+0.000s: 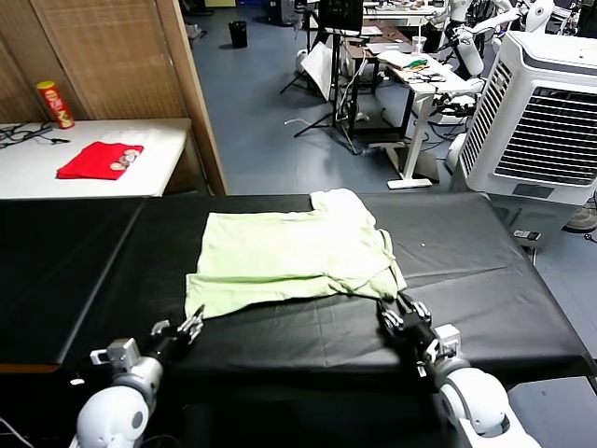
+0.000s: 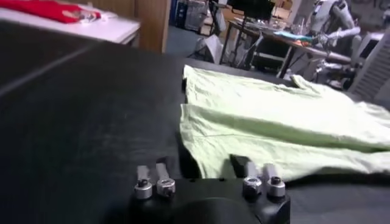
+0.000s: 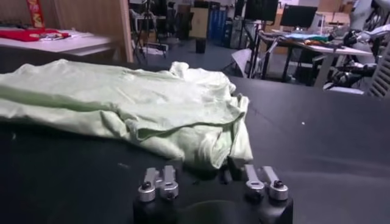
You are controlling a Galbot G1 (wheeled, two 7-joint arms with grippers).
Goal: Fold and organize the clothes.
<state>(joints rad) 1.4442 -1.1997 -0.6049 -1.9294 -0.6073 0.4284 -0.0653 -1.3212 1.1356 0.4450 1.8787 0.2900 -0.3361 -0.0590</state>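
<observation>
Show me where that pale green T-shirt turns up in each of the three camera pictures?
Head view: the T-shirt lies mid-table on the black table, just beyond both claws.
Left wrist view: it spreads across the right half, near corner by the left claw.
Right wrist view: it fills the left and centre, bunched corner at the right claw.
Shared landmark: the red garment on the white side table.

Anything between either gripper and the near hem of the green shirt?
Nothing visible. The left gripper and right gripper both sit open at the near corners of the T-shirt, only bare black table around them.
</observation>
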